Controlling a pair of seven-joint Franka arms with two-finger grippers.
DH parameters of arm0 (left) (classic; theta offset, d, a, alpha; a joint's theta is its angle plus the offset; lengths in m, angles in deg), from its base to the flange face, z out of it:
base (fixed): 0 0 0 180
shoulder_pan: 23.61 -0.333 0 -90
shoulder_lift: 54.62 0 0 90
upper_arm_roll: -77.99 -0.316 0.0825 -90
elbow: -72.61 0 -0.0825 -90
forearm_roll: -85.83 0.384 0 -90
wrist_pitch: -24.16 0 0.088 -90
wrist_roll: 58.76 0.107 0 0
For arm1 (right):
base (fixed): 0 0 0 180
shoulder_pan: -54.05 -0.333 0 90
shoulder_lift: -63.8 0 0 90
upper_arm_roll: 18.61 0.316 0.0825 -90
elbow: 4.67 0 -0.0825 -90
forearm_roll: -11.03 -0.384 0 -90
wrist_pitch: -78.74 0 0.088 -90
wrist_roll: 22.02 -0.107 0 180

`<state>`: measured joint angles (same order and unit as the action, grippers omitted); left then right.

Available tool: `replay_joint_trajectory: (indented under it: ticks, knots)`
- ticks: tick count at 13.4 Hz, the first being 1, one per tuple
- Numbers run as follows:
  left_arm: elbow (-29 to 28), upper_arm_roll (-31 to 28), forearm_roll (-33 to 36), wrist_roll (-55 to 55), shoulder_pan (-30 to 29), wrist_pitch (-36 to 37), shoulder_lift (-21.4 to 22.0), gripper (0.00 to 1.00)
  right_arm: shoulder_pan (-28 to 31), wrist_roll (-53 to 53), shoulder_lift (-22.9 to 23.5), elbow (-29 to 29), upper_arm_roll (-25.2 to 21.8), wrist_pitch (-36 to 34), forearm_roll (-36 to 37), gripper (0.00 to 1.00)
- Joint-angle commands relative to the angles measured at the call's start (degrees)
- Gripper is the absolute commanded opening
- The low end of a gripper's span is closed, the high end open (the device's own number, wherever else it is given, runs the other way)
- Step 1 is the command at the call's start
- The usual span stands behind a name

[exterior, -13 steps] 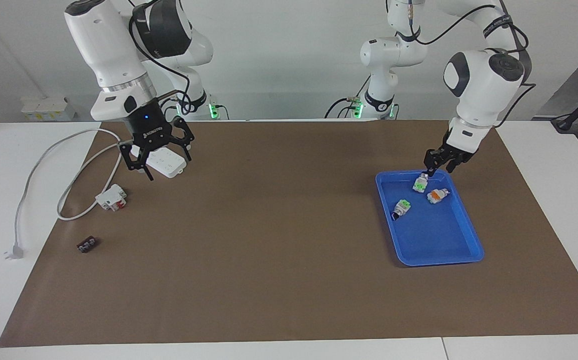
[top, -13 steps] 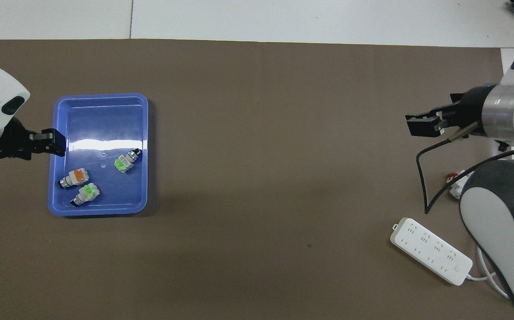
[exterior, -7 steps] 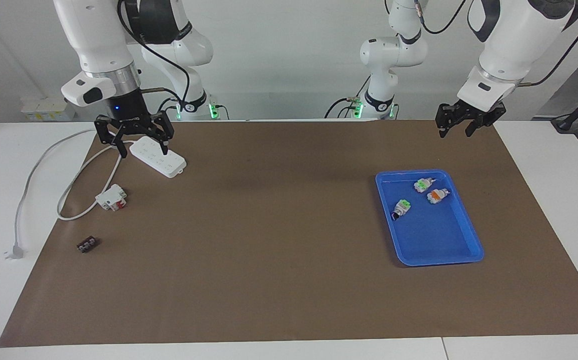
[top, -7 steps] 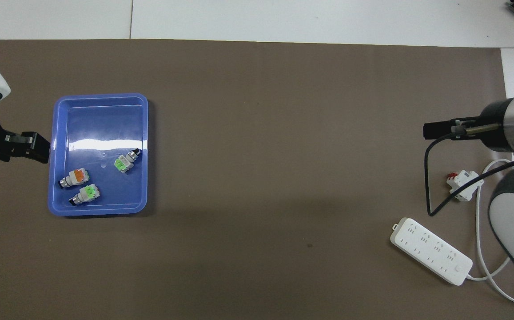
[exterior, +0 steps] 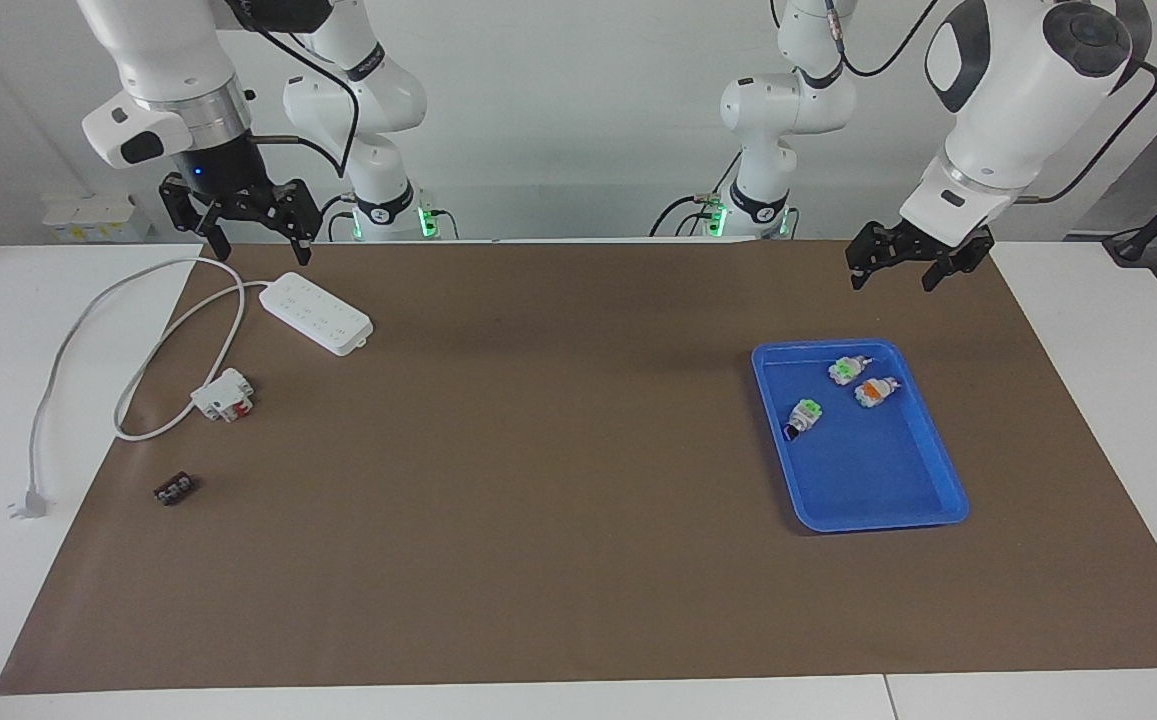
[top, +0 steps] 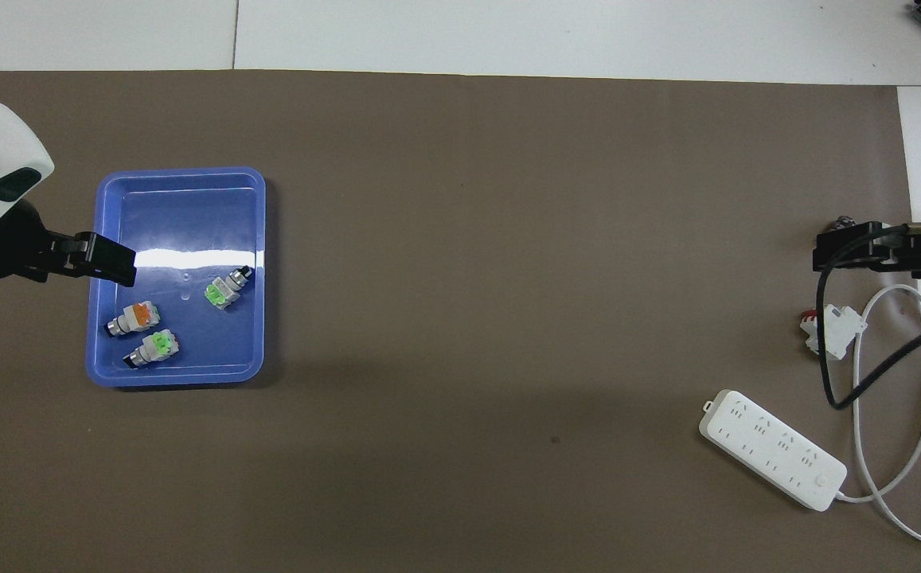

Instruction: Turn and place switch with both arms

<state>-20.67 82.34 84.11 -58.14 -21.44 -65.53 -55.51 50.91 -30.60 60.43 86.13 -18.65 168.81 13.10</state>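
Two green-capped switches lie in the blue tray [exterior: 868,470] [top: 181,207]: one [exterior: 843,370] [top: 156,346] nearer to the robots, the other [exterior: 804,415] [top: 225,290] farther from them. An orange-capped switch [exterior: 876,390] [top: 134,317] lies close to the nearer one. My left gripper [exterior: 890,272] [top: 114,267] is open and empty, raised high over the tray. My right gripper [exterior: 258,245] [top: 826,248] is open and empty, raised over the mat's edge by the power strip.
A white power strip [exterior: 316,314] [top: 770,448] with a long cable lies at the right arm's end. A white-and-red block [exterior: 223,394] [top: 830,330] and a small black part [exterior: 174,489] lie near it.
My left gripper has risen. My right gripper has risen and moved toward the mat's edge.
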Motion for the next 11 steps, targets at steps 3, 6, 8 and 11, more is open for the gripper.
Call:
replay_joint_trajectory:
  ticks: [3,6,8,11]
  knots:
    - [-6.57,-0.57,-1.62,1.49,0.20,-4.80,3.78,0.99,0.15,-3.46,1.27,0.87,0.47,-0.60,0.57,1.00]
    - [-6.39,-0.74,-1.27,1.40,-0.15,-4.71,3.78,1.00,1.20,-2.76,1.79,1.67,0.47,0.55,0.31,1.00]
    - [-6.21,-0.75,-1.00,1.40,-0.15,-4.71,3.70,1.00,1.56,-2.58,1.53,2.28,0.47,1.25,0.22,1.00]
    - [-6.04,-0.75,-0.91,1.40,0.03,-5.58,3.52,1.00,1.12,-2.32,1.17,2.64,0.56,0.55,0.13,1.00]
